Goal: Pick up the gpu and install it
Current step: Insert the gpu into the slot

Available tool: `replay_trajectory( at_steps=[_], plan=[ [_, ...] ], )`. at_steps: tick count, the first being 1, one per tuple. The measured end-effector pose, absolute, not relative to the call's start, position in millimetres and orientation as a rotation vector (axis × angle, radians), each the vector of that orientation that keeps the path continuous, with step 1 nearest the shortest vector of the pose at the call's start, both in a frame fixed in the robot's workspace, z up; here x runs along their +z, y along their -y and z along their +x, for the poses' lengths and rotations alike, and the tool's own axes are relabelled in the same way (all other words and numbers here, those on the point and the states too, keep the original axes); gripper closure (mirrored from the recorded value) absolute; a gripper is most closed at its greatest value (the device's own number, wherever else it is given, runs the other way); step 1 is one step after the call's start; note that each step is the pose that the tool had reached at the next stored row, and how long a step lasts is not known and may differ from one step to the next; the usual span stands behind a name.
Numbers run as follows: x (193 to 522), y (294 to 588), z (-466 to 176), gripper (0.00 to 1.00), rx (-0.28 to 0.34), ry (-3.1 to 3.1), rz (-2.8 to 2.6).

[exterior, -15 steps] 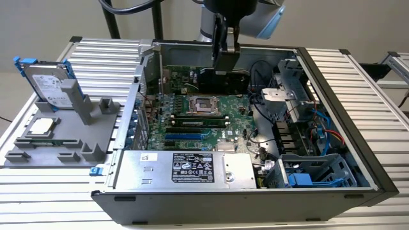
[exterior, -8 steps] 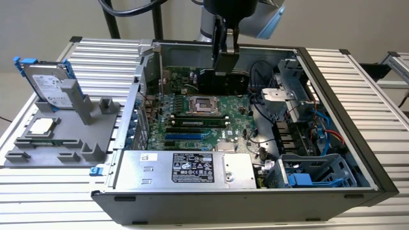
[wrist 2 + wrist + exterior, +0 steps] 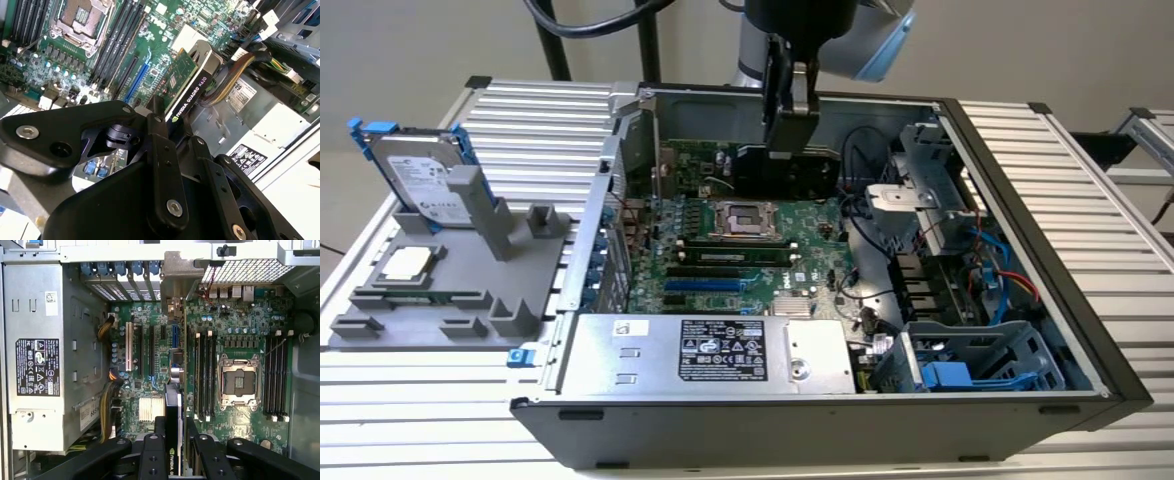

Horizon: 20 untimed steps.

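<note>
Second wrist view, gripper [image 3: 175, 125] clamping gpu [image 3: 186, 82], white lettering along black face

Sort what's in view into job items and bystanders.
Job: gpu, clamped in the gripper; motherboard inside the open computer case.
Lying about: hard drive and square silver chip on the grey holder; power supply.
</note>
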<state>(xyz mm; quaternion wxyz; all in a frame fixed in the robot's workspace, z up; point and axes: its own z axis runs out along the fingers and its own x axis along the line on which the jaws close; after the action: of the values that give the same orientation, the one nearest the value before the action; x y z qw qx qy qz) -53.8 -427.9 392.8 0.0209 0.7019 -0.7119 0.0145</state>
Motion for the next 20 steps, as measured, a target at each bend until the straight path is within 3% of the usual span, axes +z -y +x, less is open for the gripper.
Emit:
replay_trajectory(
  at_steps=[20],
  plan=[
    [384.5, 427.9, -53.8, 1.00, 0.045, 2.207, 2.176]
  ],
)
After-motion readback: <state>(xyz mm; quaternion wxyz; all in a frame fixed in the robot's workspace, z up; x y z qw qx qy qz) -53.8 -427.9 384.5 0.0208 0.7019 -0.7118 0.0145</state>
